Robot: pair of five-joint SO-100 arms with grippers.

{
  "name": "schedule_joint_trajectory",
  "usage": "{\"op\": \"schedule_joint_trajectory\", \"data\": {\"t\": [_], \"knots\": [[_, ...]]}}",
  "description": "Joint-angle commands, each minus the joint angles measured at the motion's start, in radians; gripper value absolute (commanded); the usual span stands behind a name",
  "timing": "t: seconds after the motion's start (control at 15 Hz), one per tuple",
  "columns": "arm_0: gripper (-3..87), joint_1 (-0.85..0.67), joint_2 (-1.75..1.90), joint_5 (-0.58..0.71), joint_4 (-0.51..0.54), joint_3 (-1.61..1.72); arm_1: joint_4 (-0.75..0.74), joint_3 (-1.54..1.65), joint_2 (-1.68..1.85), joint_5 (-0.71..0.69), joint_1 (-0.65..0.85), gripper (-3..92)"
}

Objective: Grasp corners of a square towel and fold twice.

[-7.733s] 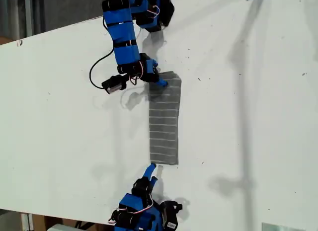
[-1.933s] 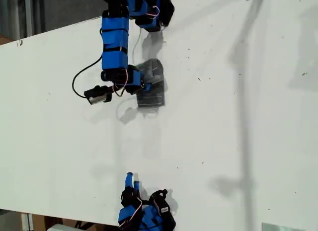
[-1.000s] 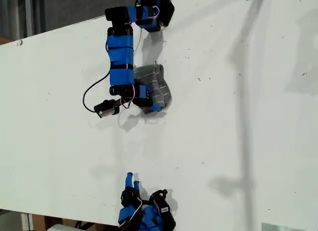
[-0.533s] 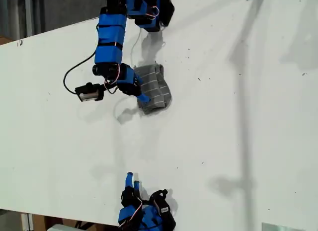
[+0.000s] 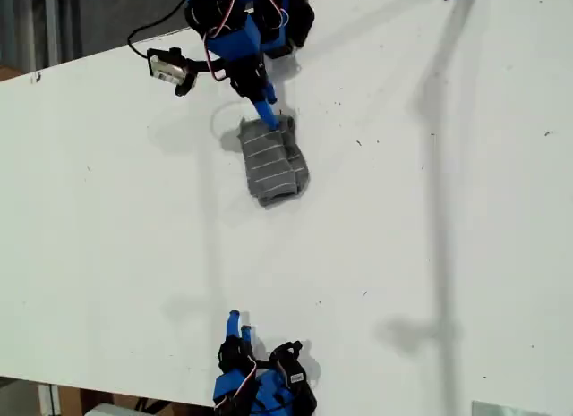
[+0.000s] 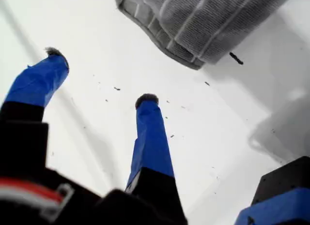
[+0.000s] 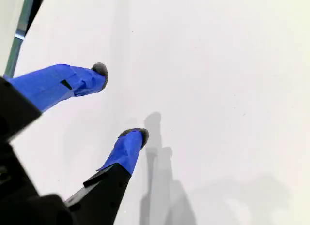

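the towel (image 5: 272,163) lay folded small on the white table (image 5: 430,255), toward the far side in the exterior view.
my first gripper (image 6: 99,84) hung just beside its far edge, jaws spread apart and holding nothing. my second gripper (image 7: 121,101) sat well apart at the near edge, spread too, over bare table.

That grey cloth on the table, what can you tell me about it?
The towel is soft dark grey fabric with thin pale stripes, folded into a small, slightly rumpled bundle with layered edges showing. It lies flat on the white table, towards the exterior view's top. My first hand is open just short of it, not touching.
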Motion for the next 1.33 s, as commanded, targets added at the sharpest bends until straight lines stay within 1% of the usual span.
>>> {"op": "schedule_joint_trajectory", "data": {"t": [0.0,0.07,0.13,0.2,0.27,0.33,0.4,0.47,0.53,0.6,0.67,0.73,0.8,1.27], "knots": [[21.7,0.015,0.005,0.006,-0.017,0.002,0.034,0.219,0.528,0.049,-0.023,30.5],[22.2,0.021,0.005,0.000,-0.015,0.002,0.052,0.215,0.489,0.075,-0.041,31.3],[22.5,0.031,0.005,-0.021,-0.006,0.003,0.018,0.258,0.515,0.074,-0.060,31.9],[22.0,0.075,0.005,-0.055,0.000,0.003,0.017,0.288,0.517,0.086,-0.058,32.8],[21.4,0.135,0.005,-0.072,0.000,0.003,0.012,0.325,0.517,0.104,-0.060,36.3],[21.2,0.193,0.005,-0.071,0.000,0.003,0.014,0.376,0.517,0.166,-0.071,35.1],[21.1,0.259,0.005,-0.028,0.000,0.003,-0.006,0.433,0.517,0.241,-0.086,33.7],[21.0,0.336,0.005,-0.104,0.000,0.003,-0.038,0.449,0.515,0.252,-0.124,32.1],[20.9,0.425,0.005,-0.106,0.000,0.003,-0.015,0.442,0.515,0.229,-0.112,28.2],[20.6,0.503,0.005,-0.044,0.000,0.003,0.003,0.433,0.515,0.184,-0.086,28.1],[20.2,0.555,0.005,0.069,-0.003,0.003,0.005,0.433,0.515,0.173,-0.060,28.1],[19.8,0.581,0.005,0.167,-0.005,0.005,0.006,0.433,0.515,0.167,-0.038,28.1],[19.0,0.588,0.005,0.206,-0.009,0.005,0.006,0.433,0.515,0.167,-0.025,28.1],[18.8,0.583,0.005,0.202,-0.009,0.006,0.006,0.433,0.515,0.167,-0.011,28.1]]}}
